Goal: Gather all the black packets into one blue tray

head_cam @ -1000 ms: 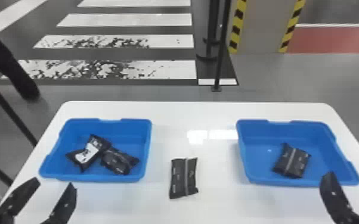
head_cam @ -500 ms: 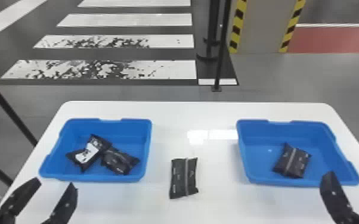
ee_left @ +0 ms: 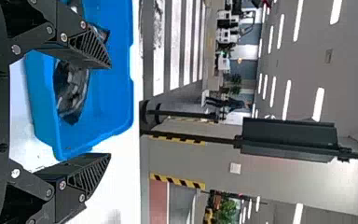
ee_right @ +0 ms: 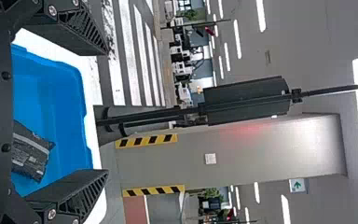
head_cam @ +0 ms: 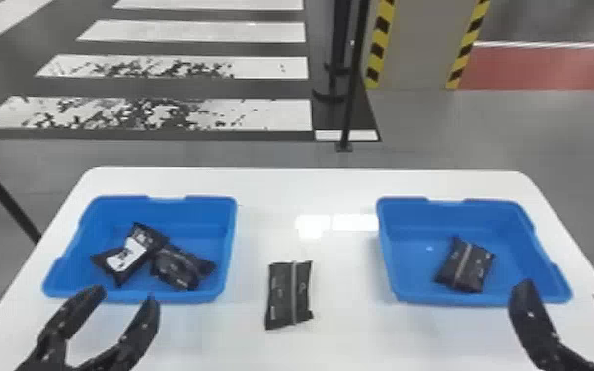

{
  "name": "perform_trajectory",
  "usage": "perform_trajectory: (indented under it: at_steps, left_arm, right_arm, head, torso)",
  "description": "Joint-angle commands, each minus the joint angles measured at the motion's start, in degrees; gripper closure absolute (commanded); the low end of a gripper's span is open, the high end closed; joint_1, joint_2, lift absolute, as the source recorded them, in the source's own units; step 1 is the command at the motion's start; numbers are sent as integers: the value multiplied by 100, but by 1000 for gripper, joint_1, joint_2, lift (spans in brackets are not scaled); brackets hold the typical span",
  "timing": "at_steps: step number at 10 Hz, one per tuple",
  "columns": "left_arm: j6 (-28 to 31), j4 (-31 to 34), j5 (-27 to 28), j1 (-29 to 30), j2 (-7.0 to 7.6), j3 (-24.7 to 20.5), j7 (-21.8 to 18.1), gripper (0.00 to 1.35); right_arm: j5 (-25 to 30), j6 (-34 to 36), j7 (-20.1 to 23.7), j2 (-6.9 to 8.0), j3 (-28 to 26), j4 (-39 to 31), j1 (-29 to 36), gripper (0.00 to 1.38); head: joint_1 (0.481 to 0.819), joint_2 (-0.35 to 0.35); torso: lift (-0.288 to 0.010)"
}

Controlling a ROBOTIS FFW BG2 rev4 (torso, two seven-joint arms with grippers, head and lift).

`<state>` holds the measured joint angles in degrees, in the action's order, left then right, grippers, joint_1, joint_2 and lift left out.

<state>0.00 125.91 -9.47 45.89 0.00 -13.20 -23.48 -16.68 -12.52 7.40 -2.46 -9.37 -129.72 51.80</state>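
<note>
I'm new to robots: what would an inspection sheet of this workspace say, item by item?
Surface: white table, bright reflections between the trays.
Left tray: blue tray holding a packet with a white patch touching a dark packet.
Right tray: blue tray holding one black packet.
Loose packet: one black packet on the table between the trays.
Clutter: nothing seen.
Left gripper: open, empty, near the left tray.
Right gripper: open, empty, near the right tray.
Cables: nothing seen.
Surroundings: striped crossing, black post, pillar with yellow-and-black edges.
</note>
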Motion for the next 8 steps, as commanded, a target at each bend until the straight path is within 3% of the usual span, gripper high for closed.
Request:
perform_trajectory:
  at_steps: [1, 3, 6, 8]
  left_arm:
    - [267, -209, 227, -413, 9, 258, -60, 392]
    - [661, -560, 467, -877, 70, 532, -139, 392]
    - [1111, -1474, 353, -2072, 598, 1880, -227, 392]
    - [1519, -1981, 181, -2621, 633, 2417, -245, 392]
  right_arm:
    - [-11, 0, -2, 0, 0, 14, -5, 121]
    - [-46, 0, -2, 0, 0, 14, -5, 121]
    - [-91, 0, -2, -53, 57, 56, -62, 121]
    - [-229, 0, -2, -132, 183, 70, -76, 121]
  head:
    - [695, -38]
    - [695, -91]
    - [695, -197]
    - [695, -294]
  torso:
    - [-110]
    - [-110]
    - [-110]
    - [-110]
